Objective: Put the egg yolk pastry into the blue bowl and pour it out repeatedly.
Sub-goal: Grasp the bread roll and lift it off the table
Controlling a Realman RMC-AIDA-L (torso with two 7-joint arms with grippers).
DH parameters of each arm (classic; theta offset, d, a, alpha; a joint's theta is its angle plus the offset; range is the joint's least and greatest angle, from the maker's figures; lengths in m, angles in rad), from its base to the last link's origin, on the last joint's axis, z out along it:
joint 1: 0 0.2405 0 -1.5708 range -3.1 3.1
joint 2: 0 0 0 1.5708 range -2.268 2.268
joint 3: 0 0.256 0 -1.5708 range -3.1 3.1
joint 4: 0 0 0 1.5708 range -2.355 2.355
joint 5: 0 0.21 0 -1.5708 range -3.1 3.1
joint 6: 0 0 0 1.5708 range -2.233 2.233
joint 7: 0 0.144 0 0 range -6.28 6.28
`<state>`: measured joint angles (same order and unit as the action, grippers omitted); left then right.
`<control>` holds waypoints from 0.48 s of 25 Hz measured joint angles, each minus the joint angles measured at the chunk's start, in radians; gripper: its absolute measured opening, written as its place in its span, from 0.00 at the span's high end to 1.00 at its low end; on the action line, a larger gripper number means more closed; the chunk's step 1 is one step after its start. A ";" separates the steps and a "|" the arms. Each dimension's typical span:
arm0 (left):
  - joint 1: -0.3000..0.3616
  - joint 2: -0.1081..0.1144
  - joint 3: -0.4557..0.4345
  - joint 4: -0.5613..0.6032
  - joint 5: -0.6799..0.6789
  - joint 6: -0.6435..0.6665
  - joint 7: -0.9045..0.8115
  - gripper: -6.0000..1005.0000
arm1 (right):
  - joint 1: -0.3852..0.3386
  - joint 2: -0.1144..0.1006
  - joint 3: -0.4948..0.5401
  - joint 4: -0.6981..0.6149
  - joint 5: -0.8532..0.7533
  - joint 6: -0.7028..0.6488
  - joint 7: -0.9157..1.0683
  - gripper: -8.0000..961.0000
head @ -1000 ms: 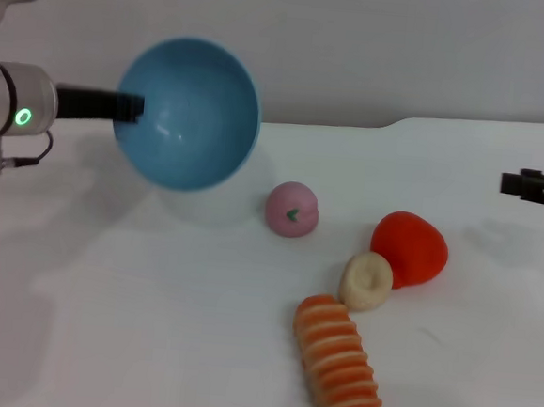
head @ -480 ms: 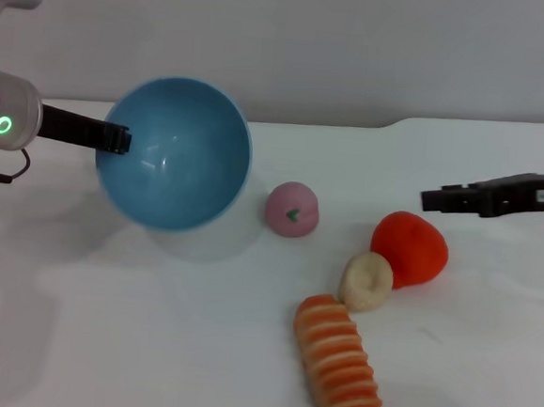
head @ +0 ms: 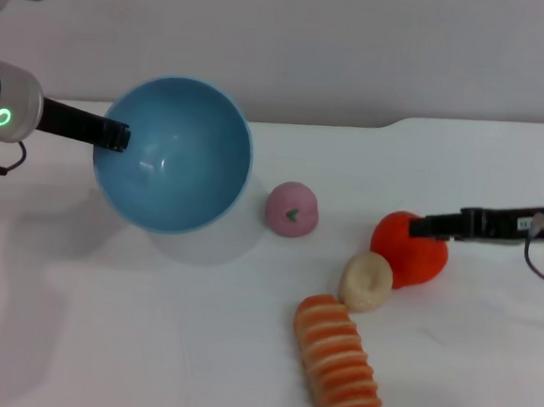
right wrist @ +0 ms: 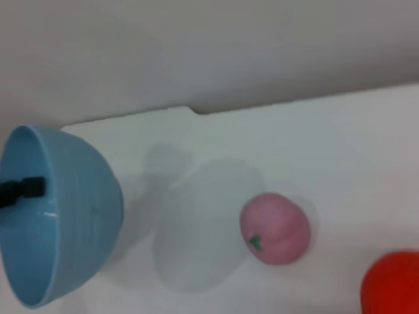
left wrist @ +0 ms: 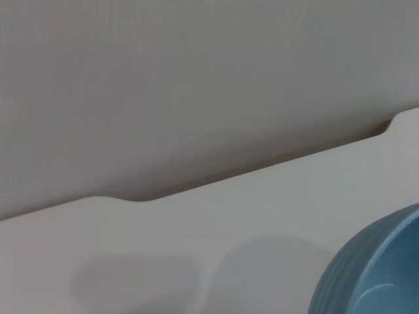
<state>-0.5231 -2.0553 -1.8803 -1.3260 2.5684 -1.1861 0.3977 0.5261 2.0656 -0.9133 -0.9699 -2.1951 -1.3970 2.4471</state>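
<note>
The blue bowl (head: 177, 154) hangs above the table at the left, its empty inside facing up toward the head camera. My left gripper (head: 117, 137) is shut on its rim; a black finger (right wrist: 23, 188) shows there in the right wrist view, and part of the bowl (left wrist: 373, 268) in the left wrist view. The egg yolk pastry (head: 368, 280) lies on the table against the red pear (head: 410, 249). My right gripper (head: 419, 225) reaches in from the right, its tip over the pear, just beyond the pastry.
A pink ball with a green mark (head: 292, 209) lies between bowl and pear, also seen as the pink ball (right wrist: 275, 229). A striped orange-and-cream roll (head: 339, 362) lies in front of the pastry. The white table (head: 149, 326) ends at a grey wall behind.
The right gripper has come in from the right edge and down to the red pear. The bowl moved toward the front in the first half second, then stayed nearly still.
</note>
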 joint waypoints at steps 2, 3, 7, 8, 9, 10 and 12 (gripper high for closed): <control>-0.001 0.000 0.002 -0.004 0.000 0.000 0.003 0.99 | 0.000 -0.001 -0.006 0.037 -0.012 0.006 0.009 0.58; -0.002 0.000 0.004 -0.007 0.001 0.000 0.005 0.99 | 0.000 -0.001 -0.006 0.037 -0.012 0.006 0.009 0.58; -0.003 0.002 0.016 -0.013 0.001 0.000 0.007 0.99 | 0.017 -0.003 -0.010 0.080 -0.092 0.004 0.035 0.58; -0.003 0.002 0.017 -0.013 0.001 0.000 0.008 0.99 | 0.024 -0.003 -0.011 0.098 -0.111 0.005 0.044 0.58; -0.004 0.002 0.021 -0.013 0.002 0.000 0.008 0.99 | 0.030 -0.004 -0.011 0.110 -0.121 0.008 0.048 0.58; -0.004 0.002 0.023 -0.013 0.002 -0.001 0.008 0.99 | 0.037 -0.004 -0.011 0.128 -0.129 0.008 0.048 0.57; -0.005 0.002 0.030 -0.013 0.004 -0.001 0.009 0.99 | 0.047 -0.006 -0.014 0.152 -0.131 0.017 0.043 0.57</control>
<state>-0.5279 -2.0530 -1.8508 -1.3392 2.5727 -1.1867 0.4064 0.5735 2.0600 -0.9275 -0.8178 -2.3257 -1.3799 2.4903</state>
